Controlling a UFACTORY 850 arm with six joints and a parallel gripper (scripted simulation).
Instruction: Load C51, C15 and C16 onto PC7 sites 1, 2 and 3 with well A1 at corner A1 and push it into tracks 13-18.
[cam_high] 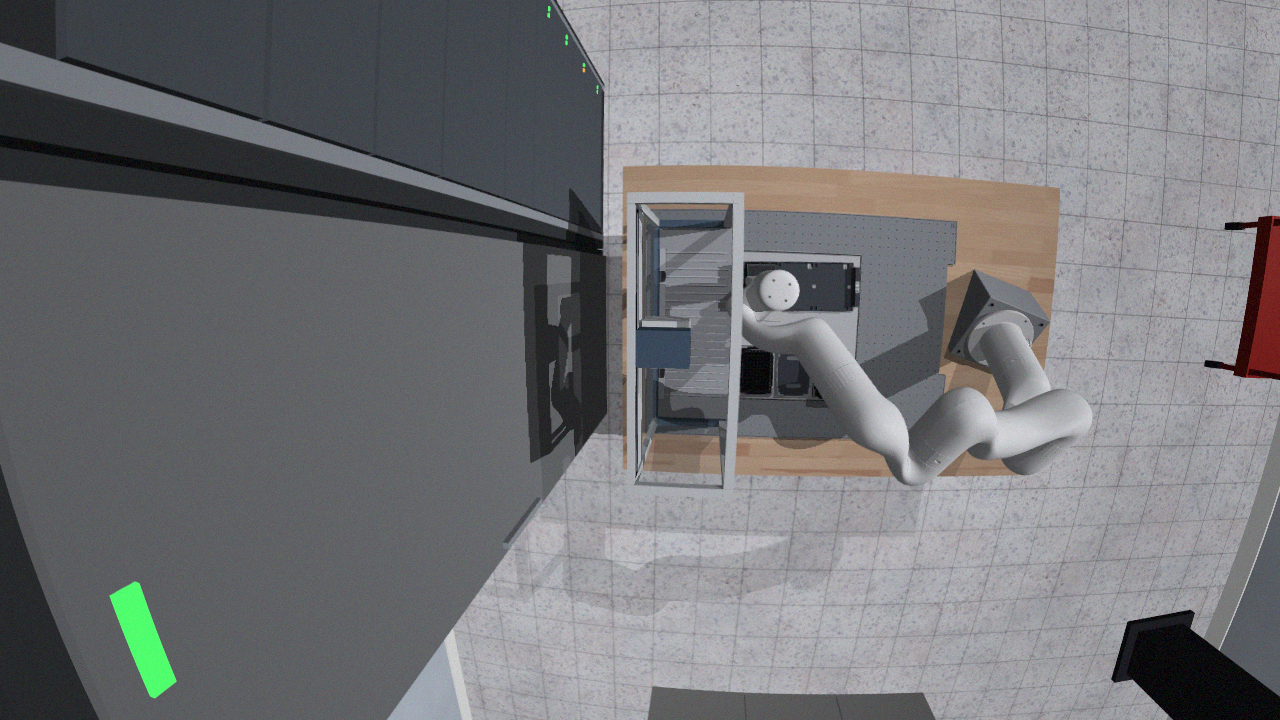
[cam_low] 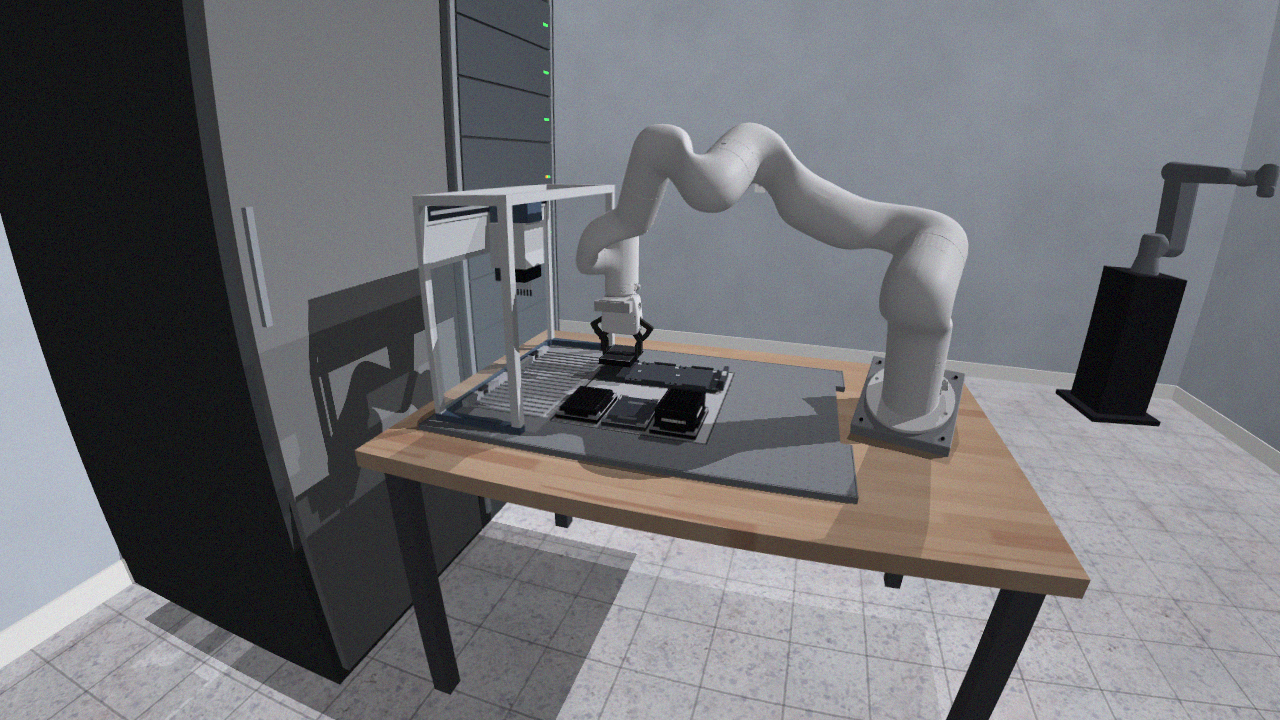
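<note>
My claw (cam_low: 618, 351) points straight down over PC7 (cam_low: 682, 374) and is pinching a flat dark plate (cam_low: 617, 359) by two opposite edges, fingers spread wide around it. The plate sits directly under my palm, level, at the end of PC7 nearest the loading rails (cam_low: 546, 376). It hangs very low over that end. From the exterior view I cannot tell whether it already touches the carrier. I take it to be C16, though it is too small to read.

PC7 lies lengthwise on the grey apron (cam_low: 769, 429), one end toward the rails. From above, my wrist flange (cam_high: 776, 290) covers that end, and the rest of PC7 (cam_high: 823, 286) shows bare beyond it.

Beside PC7, on the side toward the counter (cam_low: 805, 519) edge, stand the three nests. The tall C51 (cam_low: 680, 407) is farthest from the rails and C15 (cam_low: 586, 402) nearest them. The middle nest (cam_low: 631, 411) between them looks lower and greyer.
</note>
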